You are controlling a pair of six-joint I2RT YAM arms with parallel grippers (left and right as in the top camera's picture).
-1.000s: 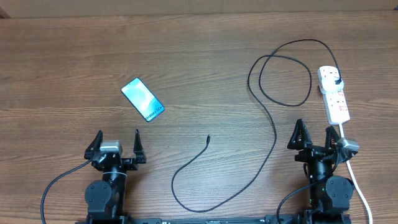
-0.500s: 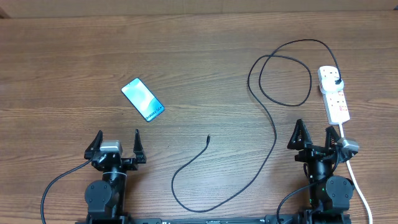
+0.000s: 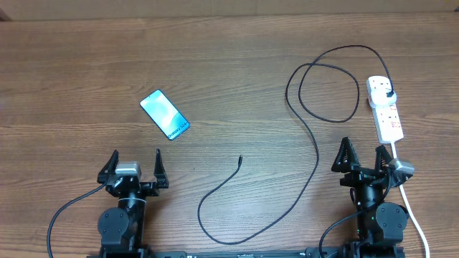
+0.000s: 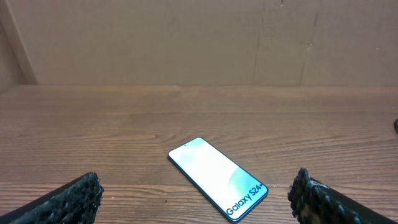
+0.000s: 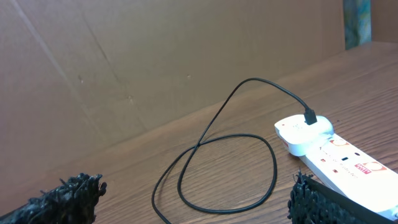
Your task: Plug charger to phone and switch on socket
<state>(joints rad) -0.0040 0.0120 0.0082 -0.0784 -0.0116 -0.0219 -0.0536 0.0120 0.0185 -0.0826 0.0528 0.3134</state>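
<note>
While the left gripper [image 3: 134, 166] and right gripper [image 3: 364, 159] are sitting wide open and empty nearest the front, the charger [image 3: 316, 152] is lying with its tip between them, the phone [image 3: 164, 115] beyond on the left and the socket [image 3: 384, 107] far right, so a pinch is risking the thin cable slipping free.

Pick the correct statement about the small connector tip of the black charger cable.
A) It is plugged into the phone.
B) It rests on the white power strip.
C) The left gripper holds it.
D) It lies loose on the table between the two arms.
D: in the overhead view the charger tip lies on the bare table, well apart from the phone.
</note>
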